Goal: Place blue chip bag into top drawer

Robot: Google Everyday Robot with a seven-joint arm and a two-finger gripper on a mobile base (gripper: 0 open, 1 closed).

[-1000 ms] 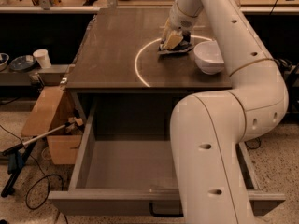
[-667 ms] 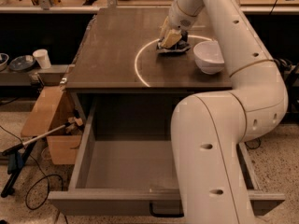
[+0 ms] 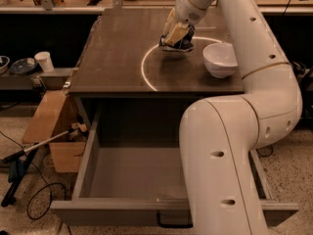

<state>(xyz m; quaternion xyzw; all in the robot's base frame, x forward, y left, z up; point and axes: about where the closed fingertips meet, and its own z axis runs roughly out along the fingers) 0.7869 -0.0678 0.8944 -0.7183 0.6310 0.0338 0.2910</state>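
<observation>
The blue chip bag (image 3: 182, 45) is hanging just above the far part of the dark countertop (image 3: 117, 58), a little right of its middle. It is well apart from the open drawer below. The gripper (image 3: 172, 39) is lifting the bag from above and is grasping it, its pale yellow fingers (image 3: 175, 32) clenched on the crumpled foil. Only the dark lower edge and right side of the bag are showing under them. The bag is hanging just above the surface.

A thin white arc (image 3: 144, 70) is curving across the countertop, and the bag is hanging over its upper part. A white bowl (image 3: 220, 59) is standing near the bag, to the right and closer to the front edge, and is not touching it.

Under the countertop the top drawer (image 3: 129, 173) is standing pulled out wide, and its black handle (image 3: 172, 223) is showing at the centre of the front panel. The big white arm (image 3: 234, 146) is rising in front of the right half of the drawer and bending back over the bowl toward the bag.

On the left, a white paper cup (image 3: 44, 61) is standing on a low shelf, a cardboard box (image 3: 48, 126) is leaning beside the cabinet, and a long-handled tool (image 3: 36, 147) is lying on the floor.
</observation>
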